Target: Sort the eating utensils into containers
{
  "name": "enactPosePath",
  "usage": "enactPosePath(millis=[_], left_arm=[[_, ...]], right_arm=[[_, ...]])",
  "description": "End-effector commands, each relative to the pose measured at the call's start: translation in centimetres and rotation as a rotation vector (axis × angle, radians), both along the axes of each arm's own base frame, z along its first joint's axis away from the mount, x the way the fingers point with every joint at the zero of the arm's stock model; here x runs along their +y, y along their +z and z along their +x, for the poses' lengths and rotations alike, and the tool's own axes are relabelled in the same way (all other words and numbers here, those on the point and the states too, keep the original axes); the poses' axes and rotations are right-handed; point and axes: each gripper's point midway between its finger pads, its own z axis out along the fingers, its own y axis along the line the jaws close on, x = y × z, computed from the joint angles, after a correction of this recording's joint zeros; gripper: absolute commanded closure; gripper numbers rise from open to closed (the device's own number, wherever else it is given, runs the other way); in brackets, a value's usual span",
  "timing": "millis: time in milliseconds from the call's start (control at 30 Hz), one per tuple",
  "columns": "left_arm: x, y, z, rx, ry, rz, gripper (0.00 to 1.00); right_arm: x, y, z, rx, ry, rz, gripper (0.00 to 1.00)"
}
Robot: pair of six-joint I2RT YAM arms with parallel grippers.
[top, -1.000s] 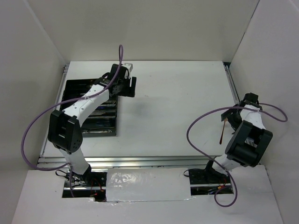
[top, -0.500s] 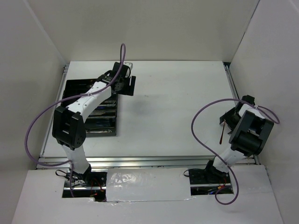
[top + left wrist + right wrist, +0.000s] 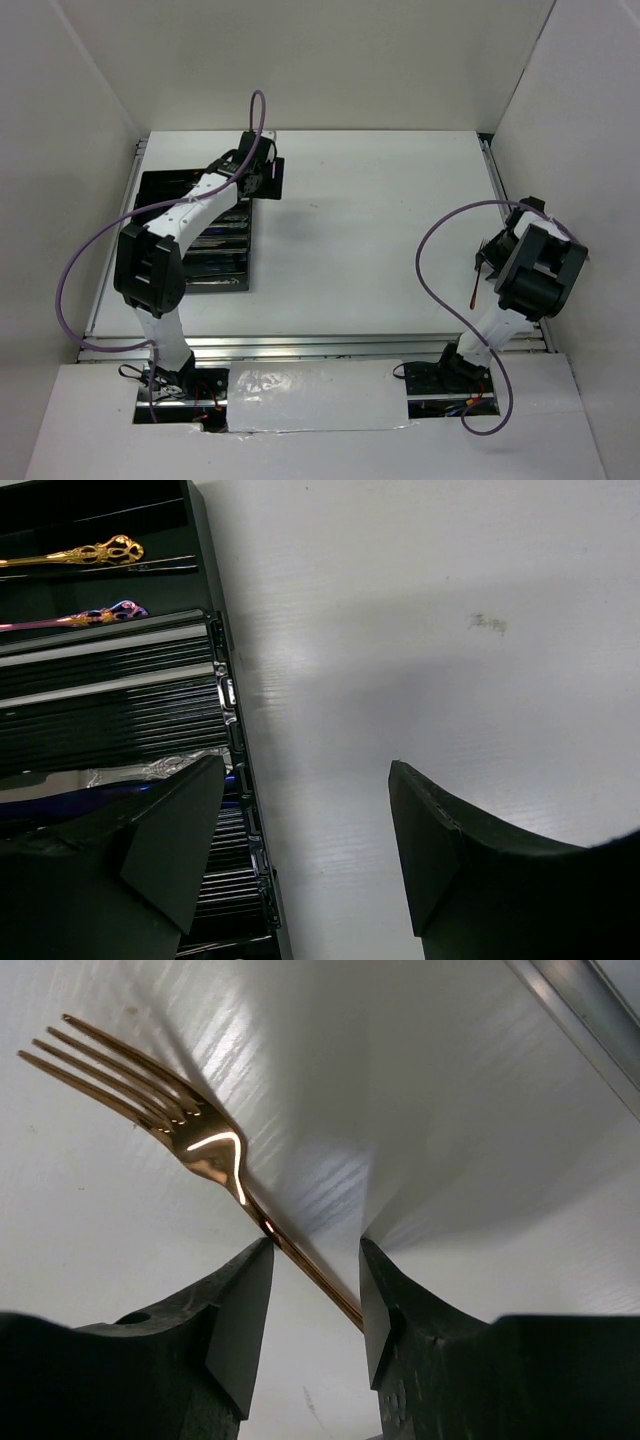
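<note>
The right gripper has its two blunt black fingers partly apart. They straddle the thin handle of a fork without pinching it. The handle runs slantwise through the gap and slips out of sight behind one finger. The fork is copper-coloured and glossy, with four slim tines. It lies flat on the table near the right edge, beside a grey metal rail.

The left gripper stands wide apart with nothing between its fingers. It hangs over bare table just beside the right wall of the tray. That tray is shallow black plastic, ribbed and divided into long narrow lanes. An ornate gold handle lies in a far lane, and a pinkish-gold one in the next.

The tabletop is matte white and faintly streaked. Plain white walls box it in on three sides.
</note>
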Motion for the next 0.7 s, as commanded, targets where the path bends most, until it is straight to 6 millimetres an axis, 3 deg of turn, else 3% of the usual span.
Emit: enactPosePath(millis=[0,133,267,433,500,600,667], left_arm=[[0.6,1.5,1.5,-0.061,0.029,0.022,0.21],[0.8,1.7,2.2,-0.067,0.031,0.025,0.21],[0.7,1.7,2.6,-0.069,0.018,0.02,0.21],[0.4,1.7,3.0,-0.047,-0.006,-0.001,0.2],[0.4,1.9,3.3,-0.042,-0.001,-0.021,0.19],[0.9,0.5,3.6,0.017,0.039,-0.054,0.22],[1.7,-0.3,3.4,0.072,0.07,-0.087,0.25]], right_arm=[[0.7,0.4,2.5,-0.04,0.088,0.007,0.53],[2.0,0.0,3.2,-0.007,0.141,0.006,0.58],[3.5,0.2,4.3,0.003,0.197,-0.007,0.71],[6.0,0.2,5.2,0.026,0.271,0.005,1.0],[6.7,1.1,6.0,0.003,0.298,-0.006,1.0],[10.0,3.6,8.5,-0.091,0.409,0.016,1.0],[13.7,5.9,10.4,-0.174,0.537,0.026,1.0]])
